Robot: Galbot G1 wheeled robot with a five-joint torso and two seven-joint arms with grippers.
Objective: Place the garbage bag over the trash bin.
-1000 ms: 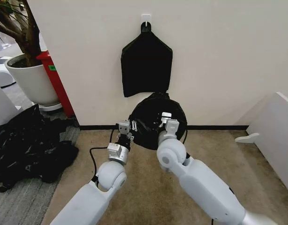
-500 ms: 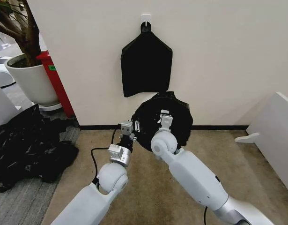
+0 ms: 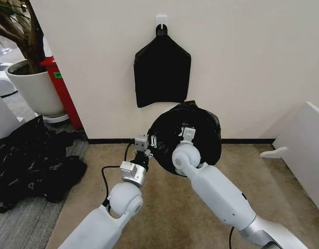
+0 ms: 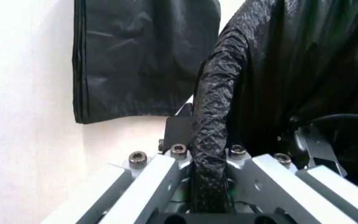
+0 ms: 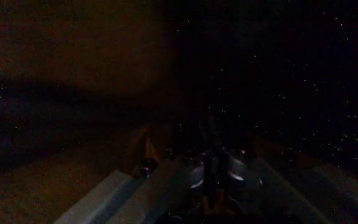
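- Head view: garbage bag point(image 3: 193, 129) held open, round, just below the wall-hung black bundle point(image 3: 162, 72); left gripper point(image 3: 147, 142) at bag's left rim, right gripper point(image 3: 186, 133) inside its mouth.
- Left wrist view: left gripper clamped on bag's rolled edge point(image 4: 210, 140).
- Right wrist view: dark; right gripper's grip can't be made out.

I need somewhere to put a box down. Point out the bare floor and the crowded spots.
Bare carpet lies between the right arm and the white panel. Another patch sits between the black plastic heap and the left gripper. The middle is crowded: both grippers and the garbage bag at the wall.
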